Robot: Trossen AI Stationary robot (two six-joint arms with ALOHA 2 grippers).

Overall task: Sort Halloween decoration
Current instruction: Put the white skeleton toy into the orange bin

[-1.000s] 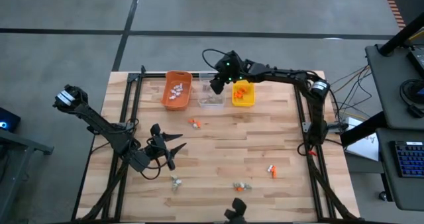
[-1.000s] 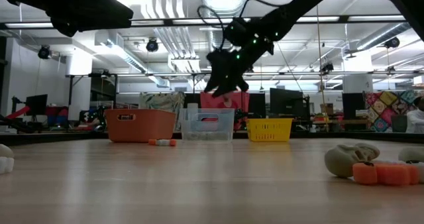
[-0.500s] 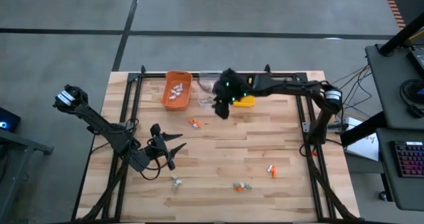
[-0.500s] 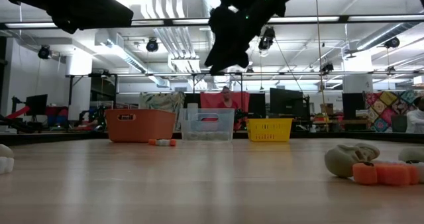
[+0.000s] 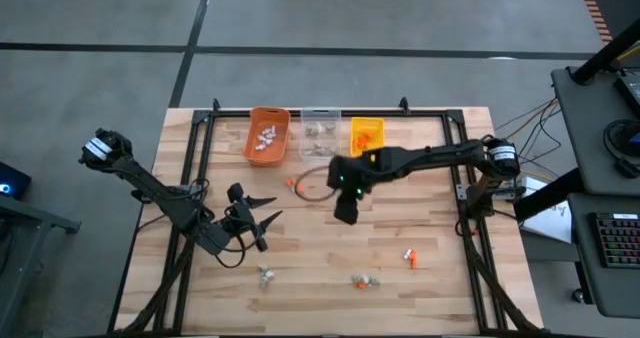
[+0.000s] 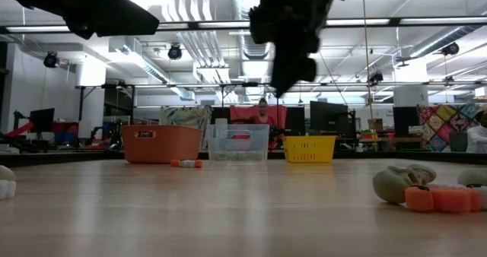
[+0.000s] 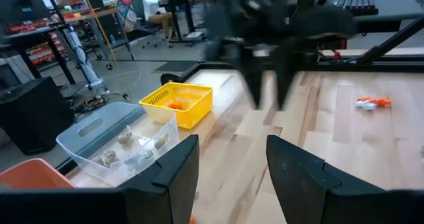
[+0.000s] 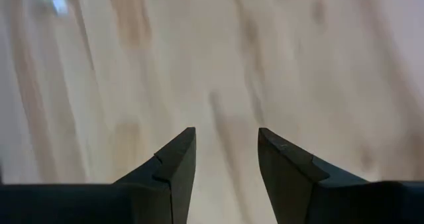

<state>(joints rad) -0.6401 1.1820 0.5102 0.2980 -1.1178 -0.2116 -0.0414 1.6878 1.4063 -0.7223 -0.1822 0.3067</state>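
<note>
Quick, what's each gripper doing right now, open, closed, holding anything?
Left gripper: open, holding nothing, waiting at the table's left side.
Right gripper: open, nothing between its fingers, over the middle of the table.

high: overhead, straight down on the whole table (image 5: 330, 268) | low: at tabletop level, facing across to the three bins (image 6: 238, 143) and the room | left wrist: past its own fingers toward the bins | right wrist: close above bare wood | shared: bins in high, low, left wrist

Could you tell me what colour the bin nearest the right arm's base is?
Yellow bin, clearest in the high view.
</note>
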